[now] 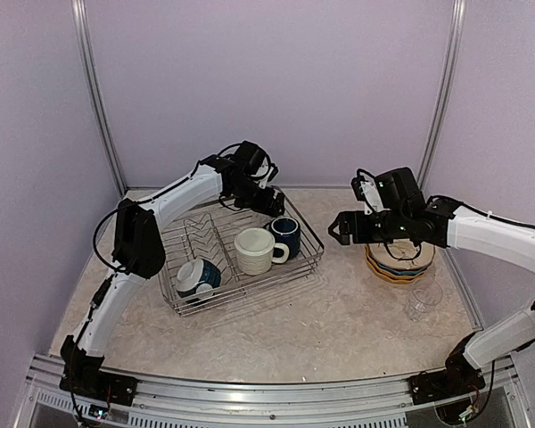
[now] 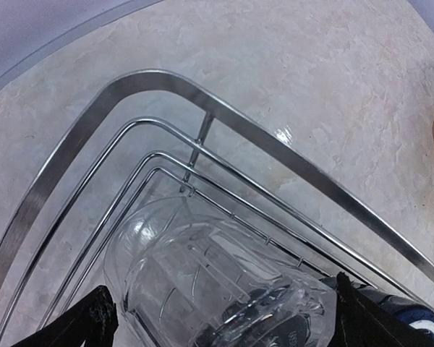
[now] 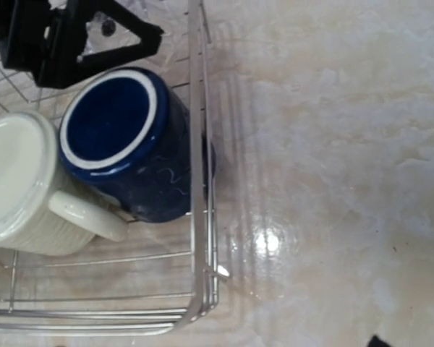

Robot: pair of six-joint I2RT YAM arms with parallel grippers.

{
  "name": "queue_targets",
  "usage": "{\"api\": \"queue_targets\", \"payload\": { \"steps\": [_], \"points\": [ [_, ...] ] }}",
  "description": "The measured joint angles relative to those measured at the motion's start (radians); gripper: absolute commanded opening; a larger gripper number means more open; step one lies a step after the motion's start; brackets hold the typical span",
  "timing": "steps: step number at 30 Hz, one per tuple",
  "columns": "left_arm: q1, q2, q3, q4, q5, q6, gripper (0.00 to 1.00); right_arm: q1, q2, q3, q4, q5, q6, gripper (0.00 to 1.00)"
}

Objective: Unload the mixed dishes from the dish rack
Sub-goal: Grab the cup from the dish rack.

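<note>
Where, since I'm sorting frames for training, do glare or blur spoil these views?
Right wrist: a bright hotspot on the table beside the rack, tabletop washed out. Left wrist: the glass sits close and soft, with a small glint by the rack's rim. Top external: even light, soft shadows, but the other glass nearly vanishes.

A beige, marbled desk [image 1: 339, 330] fills the floor of the cell, glossy enough to carry a bright glare spot [image 3: 267, 242] in the right wrist view. Pale lavender walls [image 1: 267, 80] close it in at the back and sides. Two slim metal posts [image 1: 98, 107] stand at the rear corners. A ribbed aluminium rail [image 1: 276, 392] runs along the near edge.
</note>
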Motion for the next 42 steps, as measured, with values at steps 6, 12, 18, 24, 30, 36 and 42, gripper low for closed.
{"api": "queue_targets", "payload": {
  "steps": [6,12,18,24,30,36,42],
  "points": [
    [0.008,0.003,0.034,-0.01,-0.061,-0.014,0.71,0.0,0.039,0.078,-0.1,0.051,0.03,0.9],
    [0.052,-0.027,-0.006,0.017,-0.075,-0.046,0.61,0.0,0.079,0.181,-0.134,0.111,0.077,0.91],
    [0.089,-0.058,-0.057,0.024,-0.005,-0.071,0.49,0.0,0.105,0.18,-0.137,0.114,0.124,0.92],
    [0.091,-0.054,-0.054,0.02,0.007,-0.062,0.32,0.002,0.109,0.176,-0.16,0.121,0.134,0.93],
    [0.084,-0.051,-0.051,0.022,-0.005,-0.059,0.2,0.002,0.09,0.175,-0.166,0.123,0.134,0.93],
    [0.088,-0.06,-0.061,0.025,0.0,-0.074,0.07,0.003,0.016,0.115,-0.139,0.127,0.14,0.95],
    [0.121,-0.154,-0.196,0.021,0.023,-0.113,0.04,0.003,-0.042,0.003,-0.078,0.118,0.138,0.96]
  ]
}}
